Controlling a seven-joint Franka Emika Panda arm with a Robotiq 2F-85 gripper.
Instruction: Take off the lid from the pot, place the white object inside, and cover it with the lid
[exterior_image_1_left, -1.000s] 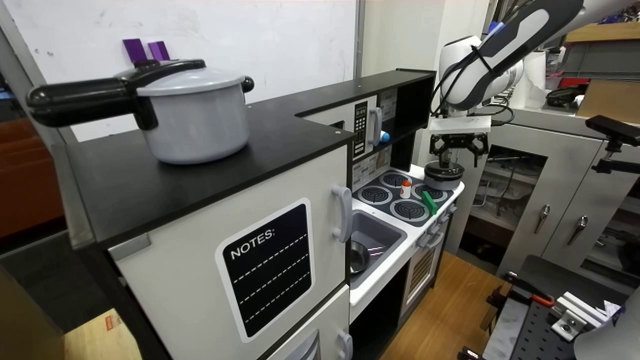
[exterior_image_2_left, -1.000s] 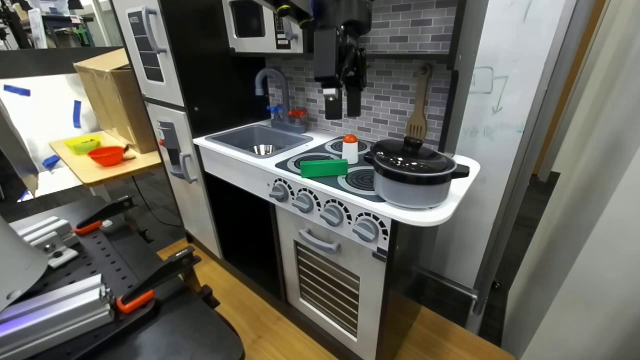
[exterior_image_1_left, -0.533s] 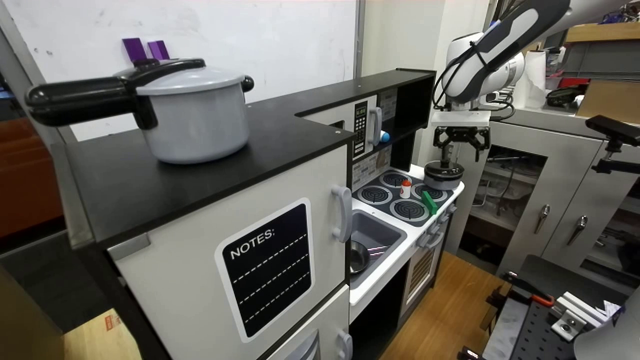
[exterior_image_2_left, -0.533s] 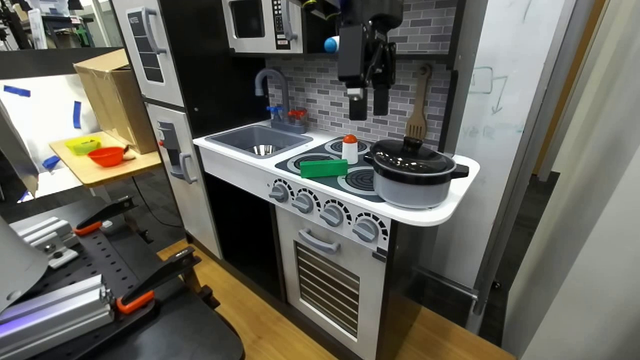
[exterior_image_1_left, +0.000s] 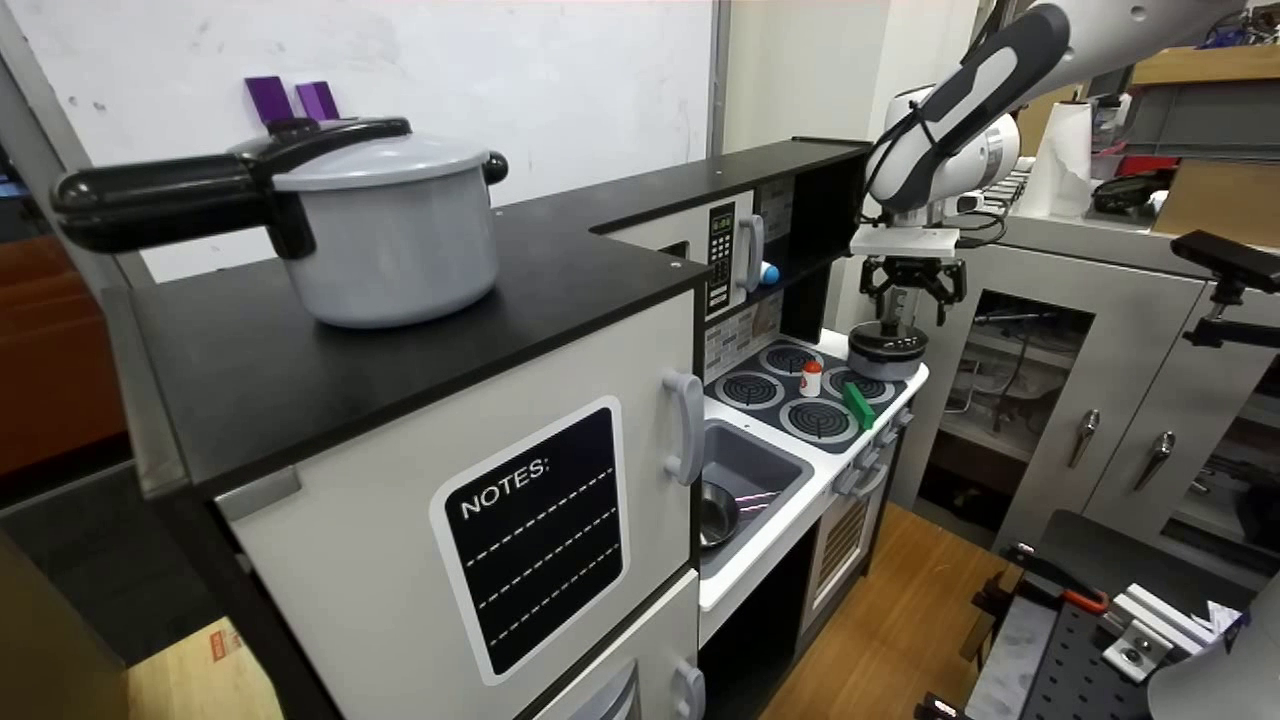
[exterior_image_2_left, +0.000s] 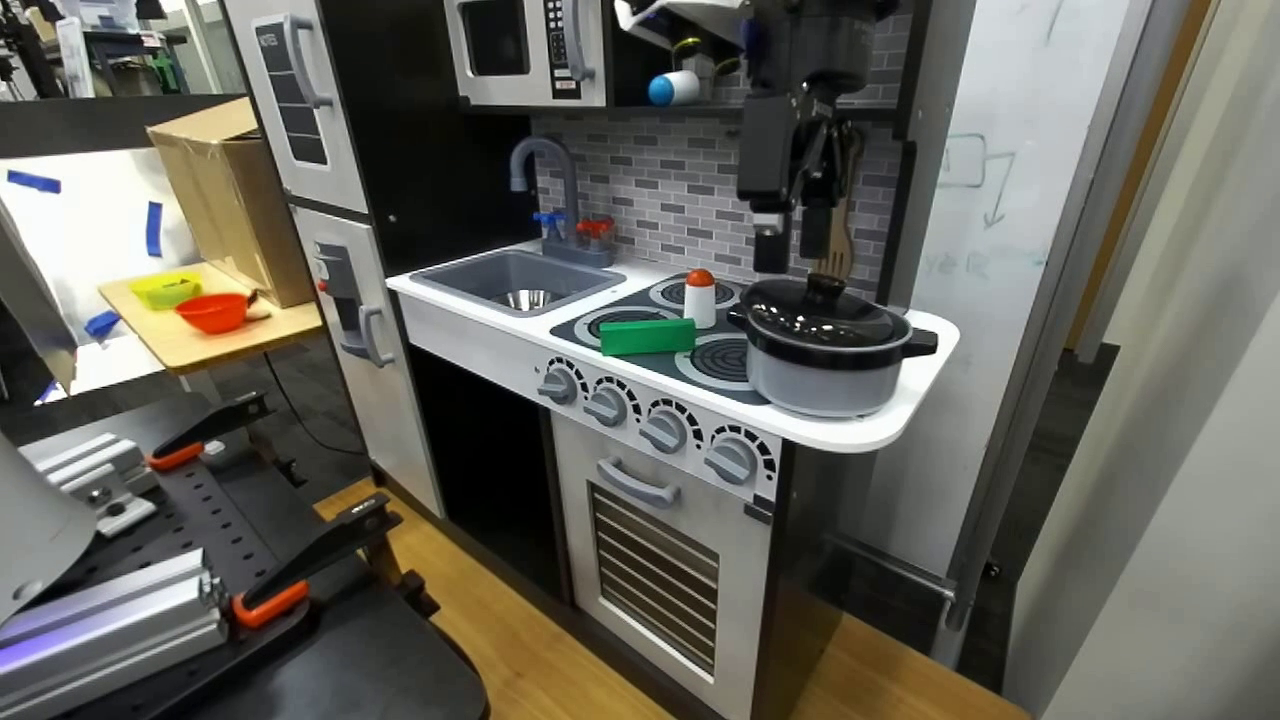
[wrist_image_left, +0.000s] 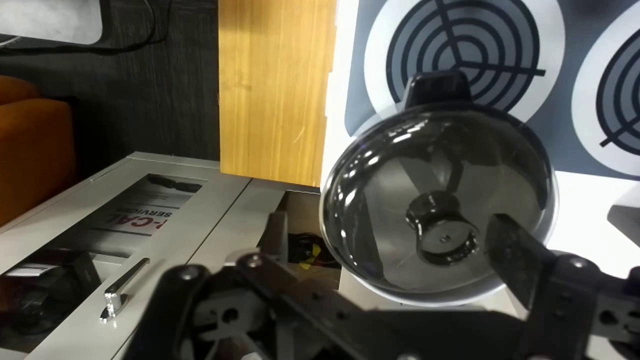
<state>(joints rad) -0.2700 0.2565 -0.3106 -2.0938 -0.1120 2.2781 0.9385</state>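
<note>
A grey pot (exterior_image_2_left: 825, 380) with side handles sits at the stove's right end. Its glossy black lid (exterior_image_2_left: 815, 312), with a black knob (exterior_image_2_left: 825, 288), is on it; the lid also fills the middle of the wrist view (wrist_image_left: 390, 200). A small white shaker (exterior_image_2_left: 701, 307) with an orange-red top stands upright on the stove beside the pot, also in an exterior view (exterior_image_1_left: 811, 381). My gripper (exterior_image_2_left: 793, 248) is open and empty, pointing down above the lid, apart from it. In the wrist view, the knob (wrist_image_left: 445, 230) lies between the fingers (wrist_image_left: 389, 230), nearer the right one.
A green block (exterior_image_2_left: 648, 337) lies on the stove in front of the shaker. A sink (exterior_image_2_left: 515, 280) is further along the counter. A blue-capped white bottle (exterior_image_2_left: 675, 88) lies on the shelf near the arm. A wooden fork (exterior_image_2_left: 835, 255) hangs behind the pot.
My gripper has moved across from over the shaker side to above the pot's lid, lowering slightly at the end. The blue-capped bottle on the shelf has come into fuller view. Pot, lid and shaker have not moved.
</note>
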